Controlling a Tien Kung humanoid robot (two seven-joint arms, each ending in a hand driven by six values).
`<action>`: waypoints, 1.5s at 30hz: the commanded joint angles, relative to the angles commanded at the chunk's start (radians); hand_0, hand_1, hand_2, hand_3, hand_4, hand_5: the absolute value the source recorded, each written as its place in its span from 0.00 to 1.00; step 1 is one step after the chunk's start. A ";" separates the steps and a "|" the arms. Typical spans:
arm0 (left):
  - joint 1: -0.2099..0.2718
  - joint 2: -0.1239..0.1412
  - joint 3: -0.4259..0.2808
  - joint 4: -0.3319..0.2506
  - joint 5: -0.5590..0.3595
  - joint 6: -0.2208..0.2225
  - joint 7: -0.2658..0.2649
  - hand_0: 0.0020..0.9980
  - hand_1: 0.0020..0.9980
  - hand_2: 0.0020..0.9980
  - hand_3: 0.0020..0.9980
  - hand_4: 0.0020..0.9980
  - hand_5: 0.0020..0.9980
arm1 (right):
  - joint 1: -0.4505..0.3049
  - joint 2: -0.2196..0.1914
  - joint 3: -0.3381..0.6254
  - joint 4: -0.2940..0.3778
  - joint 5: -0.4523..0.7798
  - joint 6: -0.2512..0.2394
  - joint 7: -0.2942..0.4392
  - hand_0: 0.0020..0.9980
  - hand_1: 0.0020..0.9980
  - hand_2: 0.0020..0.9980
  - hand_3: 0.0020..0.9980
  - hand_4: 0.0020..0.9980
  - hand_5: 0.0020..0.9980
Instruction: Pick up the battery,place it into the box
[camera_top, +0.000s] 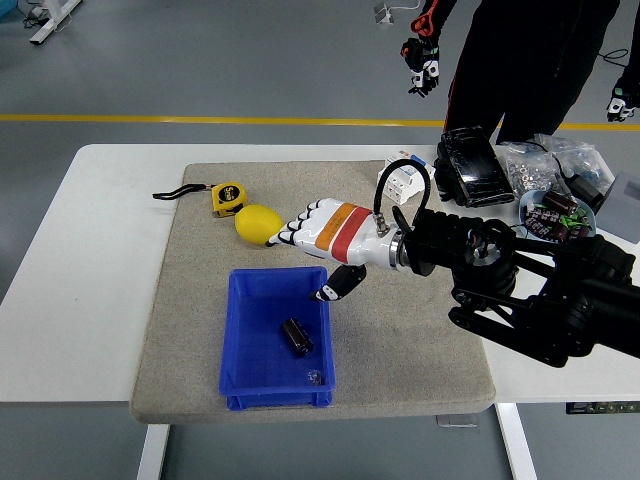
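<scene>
A small dark battery (296, 336) lies on the floor of the blue box (246, 352), near the box's right side. My right hand (305, 250), white with orange and red bands, hovers over the box's far rim with its fingers spread and holds nothing. Its fingertips reach toward a yellow lemon (254, 224). The thumb (334, 286) hangs down over the box's right rim. My left arm is out of view.
A yellow tape measure (227, 198) lies behind the lemon on the grey mat (190, 290). A white breaker (404, 179), a black case (473, 167), bags of parts and a bowl of components (557, 215) sit at the back right. A person stands beyond the table.
</scene>
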 joint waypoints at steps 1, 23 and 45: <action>-0.001 0.000 0.000 0.000 0.001 0.000 0.000 0.58 0.58 0.62 0.58 0.63 0.58 | 0.006 0.002 0.000 -0.037 0.006 -0.015 0.013 0.72 0.73 0.81 0.85 0.87 0.39; -0.031 -0.016 -0.011 -0.004 0.014 0.008 0.000 0.59 0.60 0.63 0.58 0.63 0.59 | -0.034 0.052 -0.149 -0.476 0.175 -0.150 0.084 0.71 0.70 0.76 0.73 0.82 0.39; -0.018 -0.015 -0.023 -0.003 0.030 0.005 0.001 0.58 0.60 0.62 0.58 0.62 0.58 | -0.032 0.048 -0.144 -0.424 0.161 -0.142 0.075 0.71 0.70 0.76 0.72 0.78 0.34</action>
